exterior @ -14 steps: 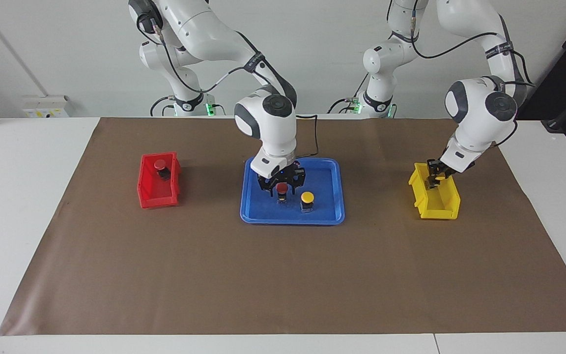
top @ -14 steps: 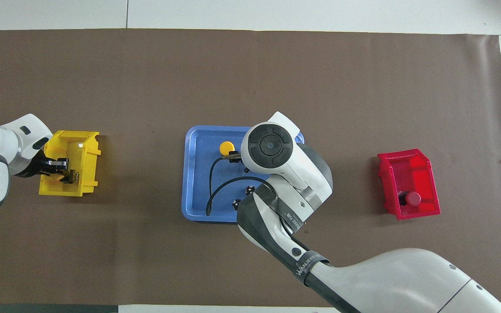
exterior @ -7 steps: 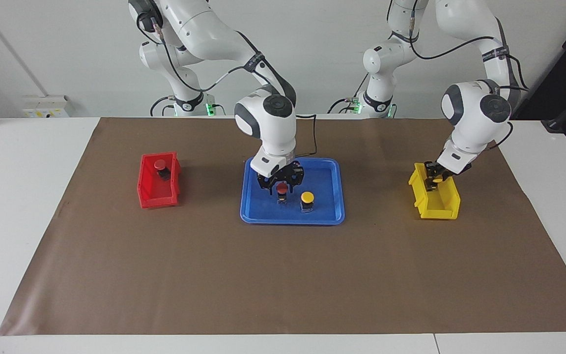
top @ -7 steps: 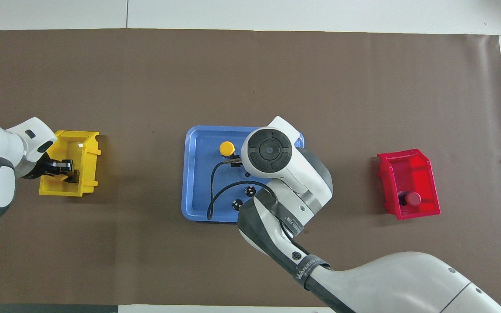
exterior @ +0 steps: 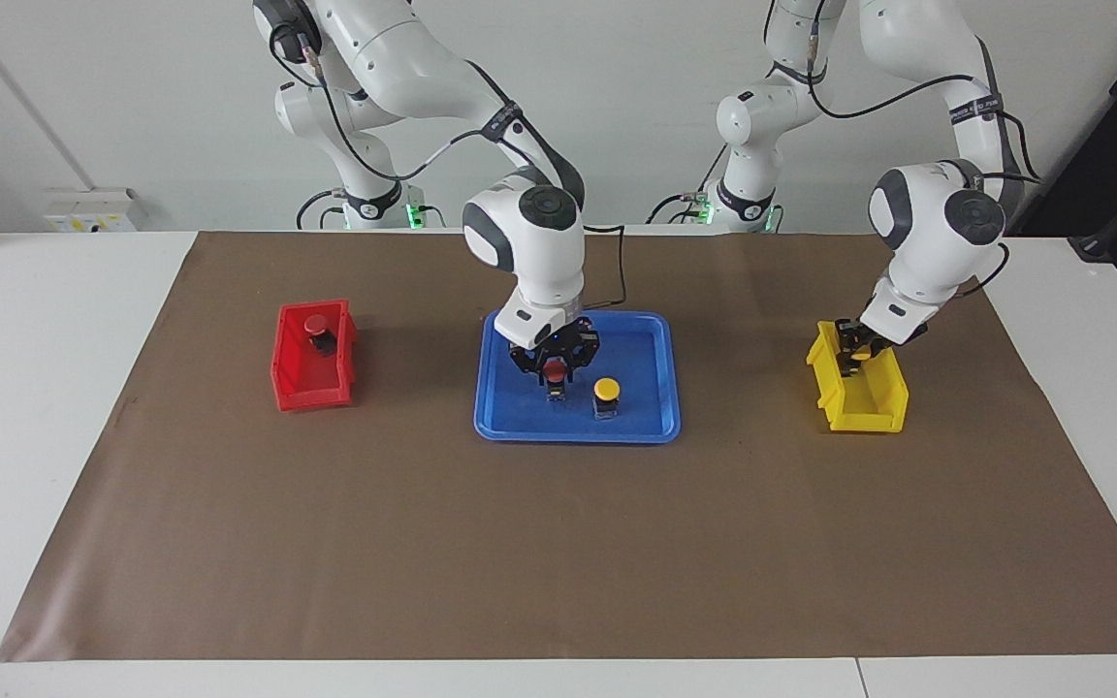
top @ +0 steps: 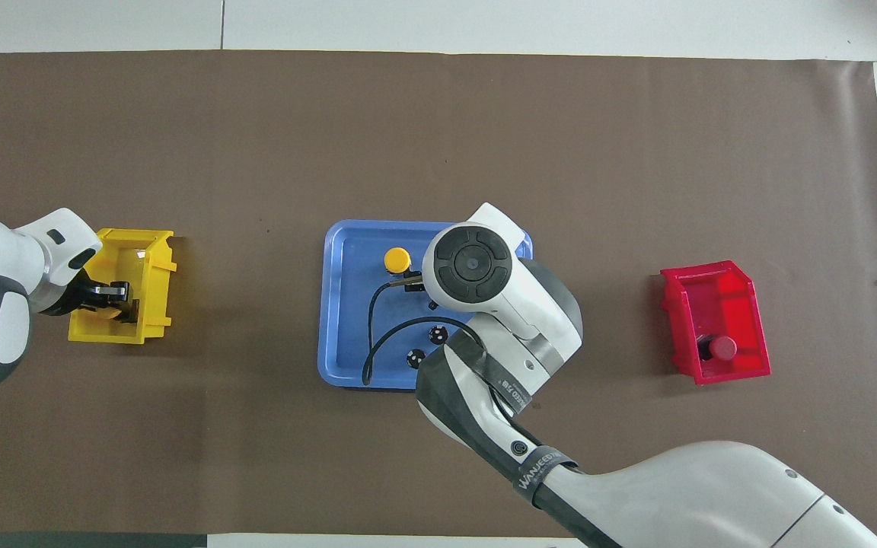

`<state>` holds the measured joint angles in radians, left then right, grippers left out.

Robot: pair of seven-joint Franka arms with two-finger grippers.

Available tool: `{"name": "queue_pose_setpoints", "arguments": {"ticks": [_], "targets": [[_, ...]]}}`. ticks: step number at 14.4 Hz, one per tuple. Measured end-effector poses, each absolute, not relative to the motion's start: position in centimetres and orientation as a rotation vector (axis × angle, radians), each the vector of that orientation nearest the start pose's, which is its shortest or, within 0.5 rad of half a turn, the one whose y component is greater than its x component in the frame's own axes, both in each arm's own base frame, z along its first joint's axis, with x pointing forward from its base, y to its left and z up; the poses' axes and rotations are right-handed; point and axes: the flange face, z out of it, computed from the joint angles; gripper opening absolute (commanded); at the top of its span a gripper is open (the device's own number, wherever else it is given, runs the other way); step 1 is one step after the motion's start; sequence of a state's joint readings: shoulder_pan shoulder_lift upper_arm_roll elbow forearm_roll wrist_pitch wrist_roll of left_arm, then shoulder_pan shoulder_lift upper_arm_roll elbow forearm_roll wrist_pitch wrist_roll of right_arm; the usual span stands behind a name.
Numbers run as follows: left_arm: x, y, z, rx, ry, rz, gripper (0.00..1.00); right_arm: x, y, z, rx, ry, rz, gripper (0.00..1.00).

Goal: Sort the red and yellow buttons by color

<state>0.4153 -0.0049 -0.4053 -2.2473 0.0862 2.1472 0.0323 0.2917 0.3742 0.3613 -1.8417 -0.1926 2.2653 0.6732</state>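
Note:
A red button (exterior: 555,368) stands in the blue tray (exterior: 651,427), with a yellow button (exterior: 606,389) beside it toward the left arm's end. My right gripper (exterior: 555,373) is down around the red button's cap. In the overhead view the right wrist hides that button, and the yellow button (top: 396,259) shows. My left gripper (exterior: 851,357) is in the yellow bin (exterior: 869,419), shut on a second yellow button (exterior: 860,355). Another red button (exterior: 317,325) lies in the red bin (exterior: 302,393).
Two capless dark cylinders (top: 436,332) (top: 412,356) stand in the blue tray (top: 339,304), nearer to the robots than the buttons. A black cable (top: 370,335) hangs over the tray. A brown mat (exterior: 558,543) covers the table.
My left arm has come down a little, its gripper staying in the yellow bin. My right gripper has settled slightly around the red button. The buttons in the tray have not moved.

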Motion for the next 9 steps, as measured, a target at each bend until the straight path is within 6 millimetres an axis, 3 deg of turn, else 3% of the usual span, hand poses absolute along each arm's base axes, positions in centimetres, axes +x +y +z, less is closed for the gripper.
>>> {"name": "queue_pose_setpoints", "arguments": {"ticks": [3, 5, 7, 9], "targets": [[51.4, 0.9, 36.6, -3.066, 0.110, 0.136, 0.67, 52.4, 37.4, 34.6, -3.103, -0.107, -0.130, 0.18], [52.1, 0.9, 38.2, -3.064, 0.105, 0.137, 0.67, 52.9, 36.8, 36.0, -3.114, -0.089, -0.137, 0.18], [52.8, 0.9, 40.3, -3.064, 0.096, 0.145, 0.68, 54.2, 34.0, 39.5, -3.164, -0.055, -0.121, 0.19], [53.7, 0.0, 42.8, -3.089, 0.057, 0.129, 0.82, 55.3, 28.5, 43.8, -3.220, -0.027, -0.107, 0.22]]}}
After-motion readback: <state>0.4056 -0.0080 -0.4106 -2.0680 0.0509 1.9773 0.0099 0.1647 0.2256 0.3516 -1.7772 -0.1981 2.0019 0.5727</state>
